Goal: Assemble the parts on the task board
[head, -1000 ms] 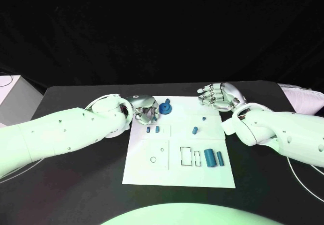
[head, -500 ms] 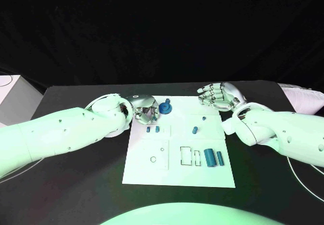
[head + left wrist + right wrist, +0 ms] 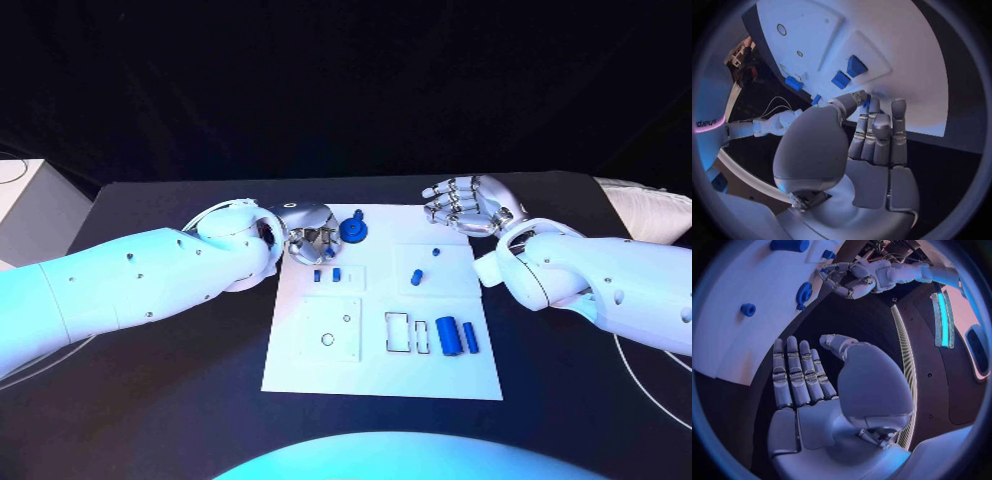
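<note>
Left hand at far left corner of task board, fingers curled beside blue round part; grasp not confirmable. Right hand released, off far edge. Part judged light, rigid, slick; best pinched by rim

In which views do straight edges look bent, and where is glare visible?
Left wrist view: the task board bulges, its edges curving. Right wrist view: the black table edge bends likewise. Head view: edges stay straight, with bright highlights on the left hand.
</note>
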Action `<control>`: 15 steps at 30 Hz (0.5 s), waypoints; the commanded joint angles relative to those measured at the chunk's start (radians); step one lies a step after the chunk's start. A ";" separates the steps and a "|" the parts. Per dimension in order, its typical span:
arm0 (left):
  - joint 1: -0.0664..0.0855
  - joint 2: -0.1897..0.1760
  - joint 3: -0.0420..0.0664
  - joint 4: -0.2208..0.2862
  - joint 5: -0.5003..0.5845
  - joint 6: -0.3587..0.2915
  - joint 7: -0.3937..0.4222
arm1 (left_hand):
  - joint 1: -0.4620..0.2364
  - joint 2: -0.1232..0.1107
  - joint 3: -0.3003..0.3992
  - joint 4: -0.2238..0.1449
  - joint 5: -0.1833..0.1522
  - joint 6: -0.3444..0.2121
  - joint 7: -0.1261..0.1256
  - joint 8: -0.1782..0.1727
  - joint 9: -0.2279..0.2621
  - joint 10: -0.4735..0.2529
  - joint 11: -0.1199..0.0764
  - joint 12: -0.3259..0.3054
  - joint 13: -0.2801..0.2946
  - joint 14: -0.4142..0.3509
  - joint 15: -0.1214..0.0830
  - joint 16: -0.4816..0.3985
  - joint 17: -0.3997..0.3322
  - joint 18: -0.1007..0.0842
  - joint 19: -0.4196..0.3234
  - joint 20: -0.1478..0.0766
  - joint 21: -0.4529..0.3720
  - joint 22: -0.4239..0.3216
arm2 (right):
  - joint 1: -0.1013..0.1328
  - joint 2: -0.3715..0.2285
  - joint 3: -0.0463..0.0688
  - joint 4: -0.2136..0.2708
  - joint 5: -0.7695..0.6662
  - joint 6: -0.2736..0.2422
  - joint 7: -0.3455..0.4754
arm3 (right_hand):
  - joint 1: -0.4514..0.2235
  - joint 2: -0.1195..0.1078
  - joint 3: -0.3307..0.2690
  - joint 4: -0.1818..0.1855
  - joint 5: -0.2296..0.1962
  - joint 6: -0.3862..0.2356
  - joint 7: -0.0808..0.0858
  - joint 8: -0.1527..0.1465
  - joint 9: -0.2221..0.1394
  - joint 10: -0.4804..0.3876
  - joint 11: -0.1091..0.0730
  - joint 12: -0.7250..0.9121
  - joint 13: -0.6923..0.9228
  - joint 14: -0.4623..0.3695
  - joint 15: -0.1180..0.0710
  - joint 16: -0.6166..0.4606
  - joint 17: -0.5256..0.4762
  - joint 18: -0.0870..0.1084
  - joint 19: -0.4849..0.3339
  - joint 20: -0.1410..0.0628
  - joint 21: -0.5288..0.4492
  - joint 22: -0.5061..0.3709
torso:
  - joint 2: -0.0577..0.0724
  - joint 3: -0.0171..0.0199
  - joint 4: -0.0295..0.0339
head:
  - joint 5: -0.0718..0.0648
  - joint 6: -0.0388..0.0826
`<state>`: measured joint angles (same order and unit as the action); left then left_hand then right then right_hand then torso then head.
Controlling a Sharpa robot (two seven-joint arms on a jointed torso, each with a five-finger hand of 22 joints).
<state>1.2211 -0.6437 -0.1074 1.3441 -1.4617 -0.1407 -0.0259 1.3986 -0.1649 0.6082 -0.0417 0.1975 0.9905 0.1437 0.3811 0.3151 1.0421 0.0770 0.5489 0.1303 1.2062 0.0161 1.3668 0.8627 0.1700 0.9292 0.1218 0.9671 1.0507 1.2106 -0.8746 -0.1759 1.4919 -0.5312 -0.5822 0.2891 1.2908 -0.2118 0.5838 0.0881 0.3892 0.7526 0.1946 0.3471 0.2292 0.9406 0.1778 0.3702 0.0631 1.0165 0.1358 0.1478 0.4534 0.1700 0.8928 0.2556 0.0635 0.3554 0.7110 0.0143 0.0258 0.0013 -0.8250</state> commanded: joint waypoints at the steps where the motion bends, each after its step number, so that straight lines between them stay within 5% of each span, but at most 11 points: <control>1: -0.006 0.001 -0.003 -0.002 -0.003 0.030 0.008 | 0.006 0.000 -0.007 -0.003 0.001 0.012 -0.001 0.007 0.004 0.009 -0.002 0.007 0.003 0.004 -0.003 0.007 0.004 0.009 0.005 -0.004 0.005 0.001 | 0.000 0.000 0.001 0.000 0.002 0.005 0.009 | -0.013 -0.001 0.004 -0.002 -0.006 0.008 0.047 -0.003 -0.001 0.009 -0.001 -0.005 0.000 0.003 0.001 -0.005 -0.001 0.013 -0.006 -0.003 -0.001 -0.001 | 0.001 -0.0005 0.0003 | -0.002 -0.001; 15: -0.007 0.003 -0.002 -0.003 -0.001 0.021 0.015 | 0.006 0.002 -0.012 -0.003 -0.001 0.019 -0.005 0.008 0.007 0.013 -0.007 0.009 0.008 0.007 -0.005 0.010 0.007 0.009 0.008 -0.006 0.006 0.002 | -0.001 0.001 0.001 -0.001 0.003 0.005 0.010 | -0.013 -0.001 0.004 -0.002 -0.006 0.008 0.047 -0.003 -0.001 0.009 -0.001 -0.005 0.000 0.003 0.001 -0.005 -0.001 0.013 -0.006 -0.003 -0.001 -0.001 | 0.000 0.0005 0.0000 | -0.001 -0.005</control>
<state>1.2189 -0.6422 -0.1068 1.3410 -1.4606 -0.1431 -0.0193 1.3985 -0.1650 0.6013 -0.0428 0.1974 1.0023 0.1389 0.3856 0.3183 1.0499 0.0703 0.5538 0.1375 1.2099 0.0125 1.3706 0.8693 0.1700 0.9329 0.1181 0.9671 1.0521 1.2104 -0.8740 -0.1759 1.4910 -0.5308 -0.5822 0.2891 1.2908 -0.2118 0.5838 0.0881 0.3892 0.7526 0.1946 0.3471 0.2292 0.9406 0.1778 0.3702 0.0632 1.0165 0.1358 0.1478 0.4534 0.1700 0.8928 0.2556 0.0635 0.3555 0.7117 0.0140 0.0257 -0.0006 -0.8288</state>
